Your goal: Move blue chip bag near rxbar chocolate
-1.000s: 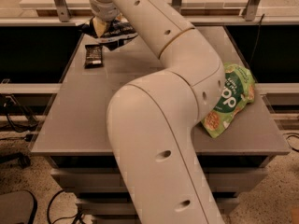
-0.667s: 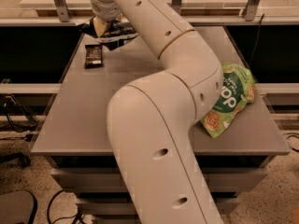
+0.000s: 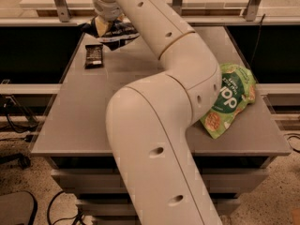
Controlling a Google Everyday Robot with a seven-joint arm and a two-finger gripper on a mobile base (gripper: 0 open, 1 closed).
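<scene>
The blue chip bag (image 3: 115, 32) is a crumpled dark bag with white lettering at the table's far left, partly covered by my wrist. My gripper (image 3: 104, 26) sits right on the bag's middle, at the end of the long white arm (image 3: 159, 102) that reaches across the table from the near side. The rxbar chocolate (image 3: 93, 55) is a small dark flat bar lying on the table just in front and left of the bag, a short gap apart from it.
A light-green snack bag (image 3: 229, 100) lies at the table's right side, next to my elbow. The grey table (image 3: 84, 121) has drop-off edges on all sides. A rail with metal posts (image 3: 58, 1) runs behind the far edge.
</scene>
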